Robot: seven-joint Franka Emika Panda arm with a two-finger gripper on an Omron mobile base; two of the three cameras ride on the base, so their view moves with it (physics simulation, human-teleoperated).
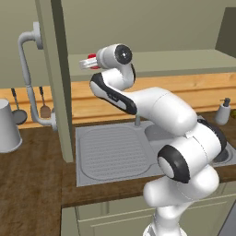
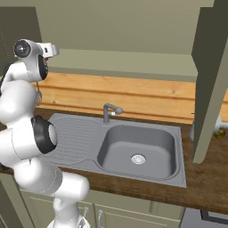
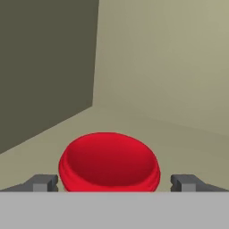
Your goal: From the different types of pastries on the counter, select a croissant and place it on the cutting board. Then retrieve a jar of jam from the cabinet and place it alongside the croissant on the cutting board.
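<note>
Jam jar (image 3: pixel 108 162), seen by its red lid, sits on the cabinet shelf (image 3: pixel 179 134) directly ahead of the gripper (image 3: pixel 114 183), centred between the two finger tips (image 3: pixel 42 182). The jaws stand as wide as they go, one tip on either side of the lid and neither touching it, so nothing is held. That wide spread looks chosen to let the fingers pass around the jar's body before closing.

From the left base view the arm reaches up and away from the sink (image 1: pixel 110 152), its hand level with the shelf and a spot of red just beyond it, which fits a straight, horizontal approach into the open cabinet. The cabinet's side wall (image 3: pixel 44 67) rises to the left of the gripper and the back wall lies beyond the jar, leaving little room for sideways swing.

Judging from this, the jam retrieval is under way; whether a croissant already lies on the cutting board cannot be told.
</note>
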